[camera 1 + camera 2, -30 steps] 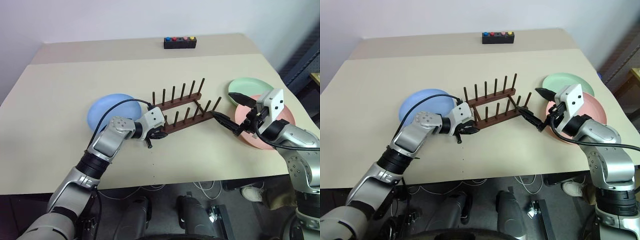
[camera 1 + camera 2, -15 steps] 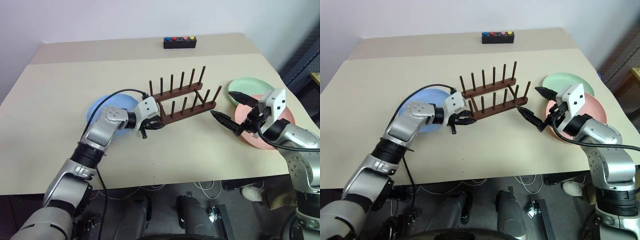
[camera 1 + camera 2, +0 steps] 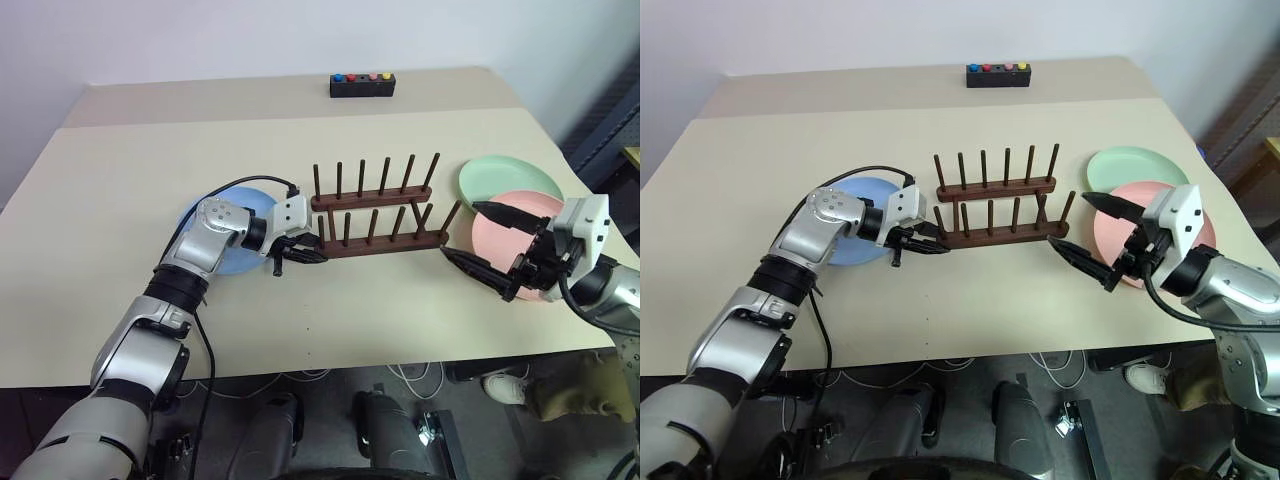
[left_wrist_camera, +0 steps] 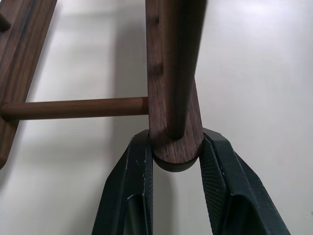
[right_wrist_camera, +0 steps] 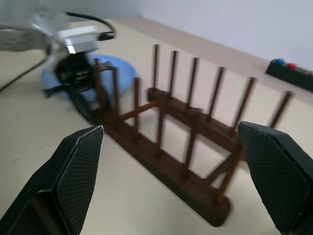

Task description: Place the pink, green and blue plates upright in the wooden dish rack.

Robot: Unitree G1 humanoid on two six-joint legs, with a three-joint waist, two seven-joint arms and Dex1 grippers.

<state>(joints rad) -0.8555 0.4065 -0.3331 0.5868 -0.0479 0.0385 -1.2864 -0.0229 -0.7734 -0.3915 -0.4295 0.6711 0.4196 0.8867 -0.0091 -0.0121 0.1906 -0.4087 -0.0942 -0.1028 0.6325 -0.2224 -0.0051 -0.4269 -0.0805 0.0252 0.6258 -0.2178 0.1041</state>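
Note:
The wooden dish rack [image 3: 378,214] stands mid-table, its two peg rows running left to right. My left gripper [image 3: 303,250] is shut on the left end of the near rail; in the left wrist view both fingers [image 4: 131,188] clamp the rounded rail end [image 4: 173,147]. The blue plate [image 3: 231,205] lies flat behind that wrist, partly hidden by the arm. At the right, the green plate [image 3: 507,179] lies flat with the pink plate [image 3: 515,232] overlapping its near edge. My right gripper [image 3: 462,231] hangs open just right of the rack, empty, above the pink plate's left edge.
A small black box with coloured buttons [image 3: 362,85] sits at the table's far edge. Bare table [image 3: 130,170] spreads to the left and behind the rack. The table's front edge [image 3: 380,355] runs close below both arms.
The left gripper has swung the rack from a slant to lie square with the table's front edge. The right gripper has drawn back to the right, away from the rack, still open.

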